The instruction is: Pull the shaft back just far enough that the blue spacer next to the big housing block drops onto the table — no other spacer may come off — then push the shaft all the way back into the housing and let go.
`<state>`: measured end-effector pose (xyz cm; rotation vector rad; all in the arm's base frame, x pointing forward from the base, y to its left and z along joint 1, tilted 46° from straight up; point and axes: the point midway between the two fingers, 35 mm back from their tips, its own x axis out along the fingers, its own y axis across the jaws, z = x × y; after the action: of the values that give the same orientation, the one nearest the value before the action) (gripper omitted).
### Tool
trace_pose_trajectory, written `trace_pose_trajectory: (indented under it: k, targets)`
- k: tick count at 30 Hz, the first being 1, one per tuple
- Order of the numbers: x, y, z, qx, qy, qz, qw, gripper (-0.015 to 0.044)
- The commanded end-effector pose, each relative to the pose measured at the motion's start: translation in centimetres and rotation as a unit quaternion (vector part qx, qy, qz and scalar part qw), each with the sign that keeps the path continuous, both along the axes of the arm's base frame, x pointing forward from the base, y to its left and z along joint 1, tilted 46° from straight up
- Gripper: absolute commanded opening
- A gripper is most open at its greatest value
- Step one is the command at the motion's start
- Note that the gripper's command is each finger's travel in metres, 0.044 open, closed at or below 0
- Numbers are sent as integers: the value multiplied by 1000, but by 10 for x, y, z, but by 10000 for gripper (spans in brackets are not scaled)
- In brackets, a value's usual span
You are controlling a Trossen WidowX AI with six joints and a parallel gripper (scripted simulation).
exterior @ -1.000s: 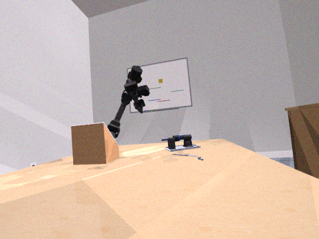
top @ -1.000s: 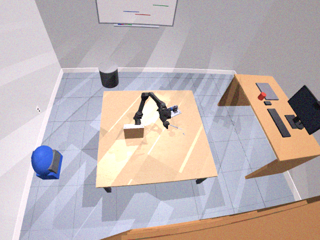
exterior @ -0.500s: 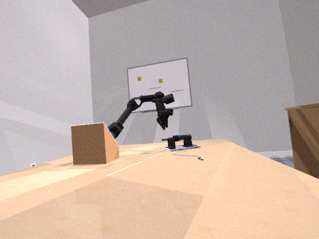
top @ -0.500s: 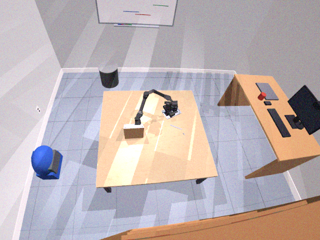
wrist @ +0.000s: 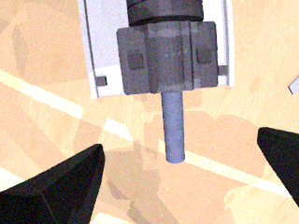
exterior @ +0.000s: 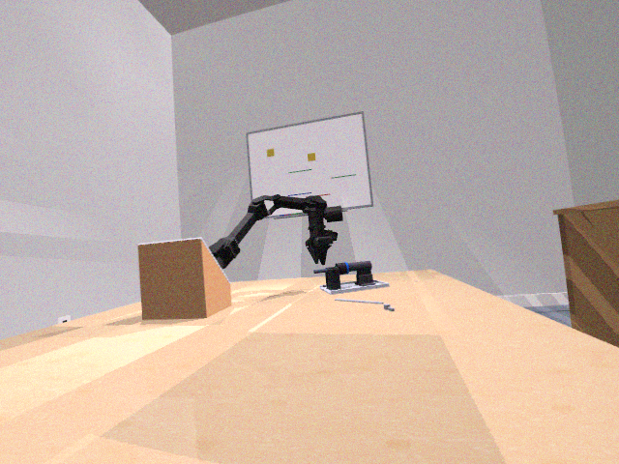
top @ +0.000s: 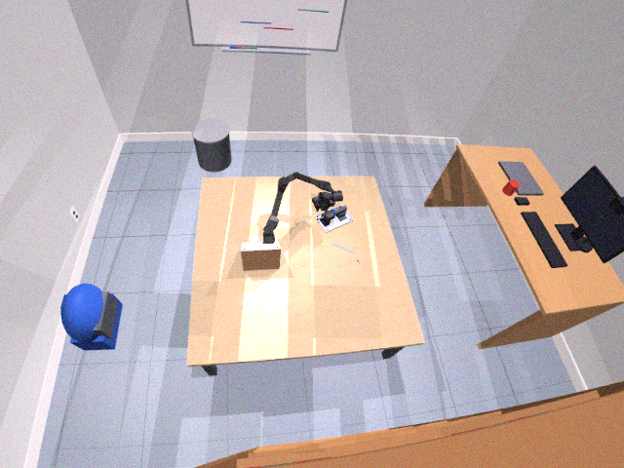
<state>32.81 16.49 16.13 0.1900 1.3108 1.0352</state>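
The fixture stands on a white baseplate point(top: 330, 227) point(exterior: 379, 285) point(wrist: 100, 37) on the table. A grey shaft point(exterior: 319, 271) point(wrist: 174, 131) sticks out of a small support block point(exterior: 332, 278) point(wrist: 166, 65). My gripper point(top: 322, 204) point(exterior: 319, 257) point(wrist: 183, 144) is open and empty. It hangs just above the free end of the shaft, with one finger on each side of it. It does not touch the shaft.
A brown wooden block point(top: 260, 259) point(exterior: 172, 279) stands in front of the arm's base to the left. A thin grey rod point(top: 343, 247) point(exterior: 357, 301) and a small loose piece point(top: 358, 260) point(exterior: 388, 307) lie on the table in front of the fixture.
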Motion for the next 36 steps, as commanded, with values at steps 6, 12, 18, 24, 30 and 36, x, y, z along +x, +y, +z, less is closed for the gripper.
trace_pose_trajectory:
  k: [6,12,18,24,30,36]
  targets:
    - [-1,1,2,2,1,0,1000,440]
    - [-1,1,2,2,1,0,1000,440]
    - [-1,1,2,2,1,0,1000,440]
    - [-1,1,2,2,1,0,1000,440]
    - [3,0,-7,14,-114,64,991,440]
    - [8,-3,-25,8,-429,240,871,440]
